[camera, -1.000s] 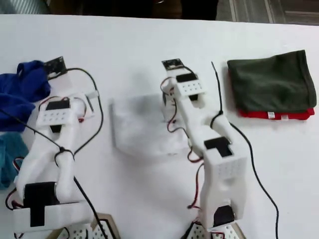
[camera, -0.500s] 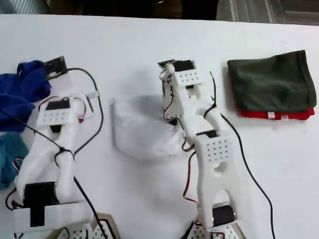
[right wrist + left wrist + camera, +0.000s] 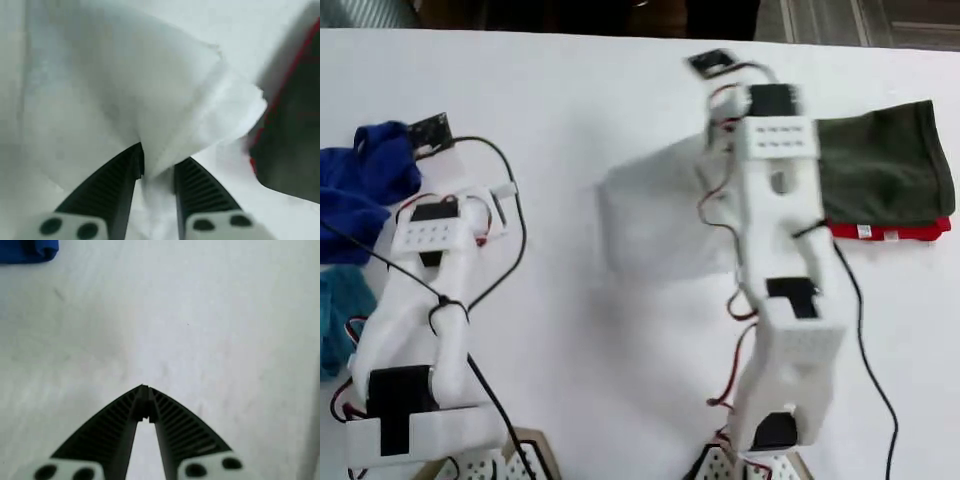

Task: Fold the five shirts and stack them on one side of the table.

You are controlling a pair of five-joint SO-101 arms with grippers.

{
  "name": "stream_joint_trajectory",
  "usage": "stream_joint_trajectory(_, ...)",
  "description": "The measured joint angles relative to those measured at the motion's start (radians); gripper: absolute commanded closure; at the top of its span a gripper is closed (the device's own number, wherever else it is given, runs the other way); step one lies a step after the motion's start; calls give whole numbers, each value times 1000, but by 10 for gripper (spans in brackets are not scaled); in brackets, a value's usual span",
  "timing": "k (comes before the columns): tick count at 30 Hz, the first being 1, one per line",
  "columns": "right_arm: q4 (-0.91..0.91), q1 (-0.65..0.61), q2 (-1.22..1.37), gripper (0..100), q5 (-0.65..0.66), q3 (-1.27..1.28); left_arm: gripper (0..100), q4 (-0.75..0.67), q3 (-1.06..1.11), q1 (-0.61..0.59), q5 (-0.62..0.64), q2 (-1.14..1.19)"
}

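Near edge of the table [image 3: 570, 90]: both arm bases sit side by side. The left arm [image 3: 420, 300] is bent over bare tabletop. The left gripper [image 3: 144, 392] has its jaws pressed together with nothing between them, tips over the bare white surface.

Left side, beside the left arm: a teal shirt [image 3: 335, 310] lies bunched at the table edge. Just beyond it is a blue shirt [image 3: 365, 185], also crumpled and unfolded. A corner of the blue shirt is seen past the left gripper in the left wrist view.

Mid-table: the white shirt [image 3: 655, 215] lies between the two arms, close to the right arm [image 3: 785, 250]. The right gripper [image 3: 157, 160] pinches a fold of the white shirt; the cloth bunches up and fans out from the jaws. Whether the rest of the shirt is clear of the table cannot be told.

Right side, farther out: a stack of two folded shirts, the dark green shirt [image 3: 885, 165] on top of the red shirt [image 3: 900, 230], with the red one showing as a strip along the near edge. The right arm's forward part overlaps the stack's inner edge. In the right wrist view the white shirt's corner lies just beside the stack.
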Motion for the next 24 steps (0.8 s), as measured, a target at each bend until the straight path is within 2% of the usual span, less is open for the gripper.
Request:
stream_joint_trajectory(10, 0, 161, -250, 978, 198, 0, 975, 0, 0, 2, 0, 0)
stream_joint_trajectory(16, -9, 296, -281, 978, 318, 0, 975, 0, 0, 2, 0, 0)
stream_joint_trajectory(24, -212, 457, -270, 978, 422, 0, 975, 0, 0, 2, 0, 0)
